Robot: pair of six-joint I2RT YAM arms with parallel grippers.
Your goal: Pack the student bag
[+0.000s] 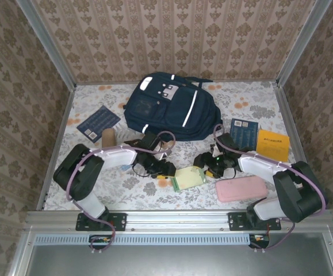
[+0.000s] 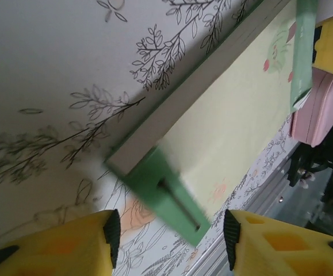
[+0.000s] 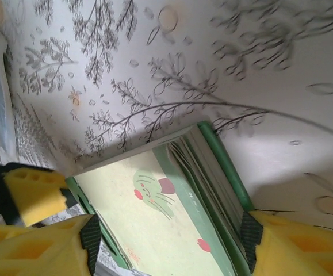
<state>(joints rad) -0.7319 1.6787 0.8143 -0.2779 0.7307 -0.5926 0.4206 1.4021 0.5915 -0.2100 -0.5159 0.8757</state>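
One student bag (image 1: 169, 106), navy with a white stripe, lies flat at the far centre of the table (image 1: 252, 100), its grey-white patches toward the back wall. Bare flowered cloth is open on both sides of it, more on the right. Its near edge sits close to the two wrists. Near the left rim lies a blue book (image 1: 99, 122) with a brown cylinder (image 1: 107, 136) just beside it. Near the right rim a second blue book (image 1: 244, 132) lies against a yellow book (image 1: 272, 144); the print on all three covers is too small to read. Both arms are folded low, with forearms reaching inward to a pale green notebook (image 1: 190, 177) from opposite sides. A pink case (image 1: 241, 188) lies just right of it, near the front rail. The left gripper (image 2: 169, 230) has its jaws apart, straddling the notebook's banded corner with a gap on each side. The right gripper (image 3: 169, 244) brackets the spine end, pads very near both edges; whether they press cannot be told. The cover shows a small green figure with red spots and no legible words.
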